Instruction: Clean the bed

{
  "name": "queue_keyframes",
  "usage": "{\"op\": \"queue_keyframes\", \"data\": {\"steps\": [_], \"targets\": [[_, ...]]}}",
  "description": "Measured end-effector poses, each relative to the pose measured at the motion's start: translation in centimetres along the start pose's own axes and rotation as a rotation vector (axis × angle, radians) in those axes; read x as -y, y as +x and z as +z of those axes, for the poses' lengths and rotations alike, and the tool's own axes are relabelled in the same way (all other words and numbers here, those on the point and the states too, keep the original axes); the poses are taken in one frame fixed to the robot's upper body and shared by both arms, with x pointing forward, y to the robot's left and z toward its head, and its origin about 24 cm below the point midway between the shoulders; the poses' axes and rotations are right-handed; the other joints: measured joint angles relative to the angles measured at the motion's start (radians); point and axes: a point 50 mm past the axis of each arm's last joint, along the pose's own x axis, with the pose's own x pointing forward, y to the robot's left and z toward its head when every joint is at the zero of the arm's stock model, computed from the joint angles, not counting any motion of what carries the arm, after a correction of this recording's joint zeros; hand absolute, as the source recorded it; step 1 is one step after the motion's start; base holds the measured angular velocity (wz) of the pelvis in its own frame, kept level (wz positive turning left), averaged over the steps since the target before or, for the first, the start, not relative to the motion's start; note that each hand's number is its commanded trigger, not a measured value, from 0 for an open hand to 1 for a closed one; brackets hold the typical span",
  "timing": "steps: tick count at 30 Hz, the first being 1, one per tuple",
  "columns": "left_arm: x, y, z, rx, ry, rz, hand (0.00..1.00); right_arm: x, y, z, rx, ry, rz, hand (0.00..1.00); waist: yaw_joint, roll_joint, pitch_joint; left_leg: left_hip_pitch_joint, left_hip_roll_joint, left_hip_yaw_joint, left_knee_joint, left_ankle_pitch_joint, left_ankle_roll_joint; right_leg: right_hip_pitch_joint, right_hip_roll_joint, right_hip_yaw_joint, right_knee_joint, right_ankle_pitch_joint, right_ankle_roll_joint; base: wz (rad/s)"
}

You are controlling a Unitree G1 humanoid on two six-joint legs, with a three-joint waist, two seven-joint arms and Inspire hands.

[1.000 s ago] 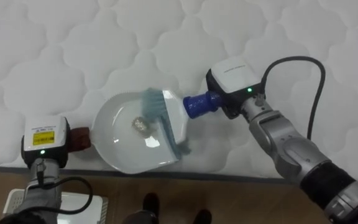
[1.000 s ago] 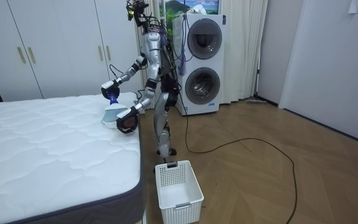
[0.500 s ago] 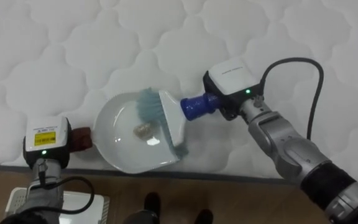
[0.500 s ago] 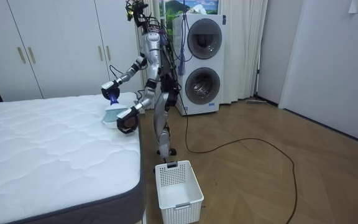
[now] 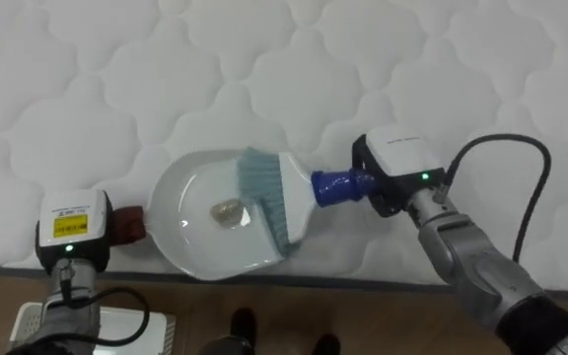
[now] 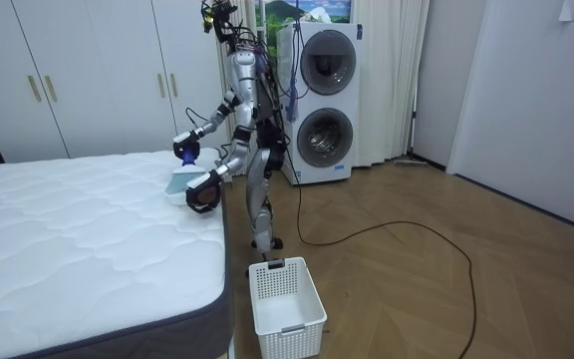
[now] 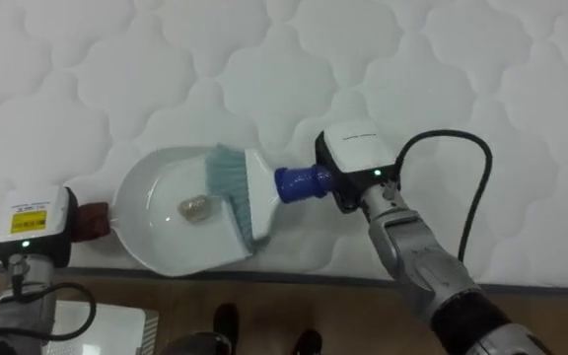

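Observation:
A white dustpan (image 5: 200, 247) lies on the quilted white mattress (image 5: 294, 69) near its front edge. A small pale bit of debris (image 5: 227, 210) rests in the pan. My left hand (image 5: 72, 222) is at the lower left, shut on the pan's dark red handle (image 5: 130, 225). My right hand (image 5: 402, 170) comes in from the right and is shut on the blue handle (image 5: 338, 185) of a hand brush. The brush's pale blue bristles (image 5: 262, 195) stand over the pan's right side, just right of the debris.
The mattress edge (image 5: 363, 281) runs along the bottom of the eye views, with wooden floor below it. In the room view I stand at the bed's corner (image 6: 207, 214). A white basket (image 6: 287, 299) stands on the floor by the bed. Washing machines (image 6: 325, 100) stand behind me.
My right hand has drawn back to the right and slightly down, taking the brush with it across the pan's right side. The debris stays in the pan. My left hand holds still.

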Motion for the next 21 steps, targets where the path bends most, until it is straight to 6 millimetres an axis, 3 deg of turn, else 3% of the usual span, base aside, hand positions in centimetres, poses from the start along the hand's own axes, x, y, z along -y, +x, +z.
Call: {"op": "queue_keyframes", "data": {"steps": [7,8,9,15,18,21], "targets": [[-0.1,-0.3,-0.6,-0.043,-0.034,0.035,1.0,0.2,-1.0,-2.6,-0.096,-0.003,-0.058,0.99,-0.013,0.008,-0.0023,0.035,-0.001,0.008,-0.011,-0.001,0.0,0.025,-0.001,0.013,-0.004,-0.002,0.002,-0.03],[0.0,-0.4,-0.7,-0.049,-0.037,0.04,1.0,0.3,-1.1,-2.9,-0.106,-0.004,-0.06,0.34,-0.015,0.008,-0.0026,0.04,-0.001,0.009,-0.012,-0.001,0.001,0.031,-0.001,0.015,-0.007,-0.002,0.002,-0.04],[0.2,-0.7,-0.9,-0.055,-0.037,0.041,1.0,0.3,-1.2,-3.4,-0.124,-0.008,-0.062,0.0,-0.018,0.011,-0.0048,0.049,0.001,0.01,-0.014,-0.001,0.001,0.043,0.0,0.018,-0.016,0.0,0.004,0.0],[1.2,-2.0,-1.4,-0.073,-0.035,0.011,1.0,0.8,-1.9,-4.7,-0.162,-0.019,-0.073,0.0,-0.022,0.024,-0.0165,0.125,0.0,0.027,-0.038,-0.002,0.0,0.101,0.0,0.035,-0.021,-0.002,0.006,-0.07],[1.9,-3.2,-1.5,-0.067,-0.04,-0.008,1.0,0.8,-2.6,-5.3,-0.203,0.021,-0.081,0.0,-0.039,0.035,-0.0454,0.173,-0.006,0.027,-0.058,-0.001,0.0,0.145,-0.002,0.035,-0.037,-0.007,0.013,0.01],[2.0,-4.0,-1.6,-0.08,-0.078,0.002,1.0,0.5,-3.8,-6.4,-0.272,0.087,-0.085,0.0,-0.043,0.042,-0.0542,0.238,-0.012,0.027,-0.086,-0.001,-0.001,0.214,0.004,0.044,-0.079,-0.012,0.019,0.02]]}}
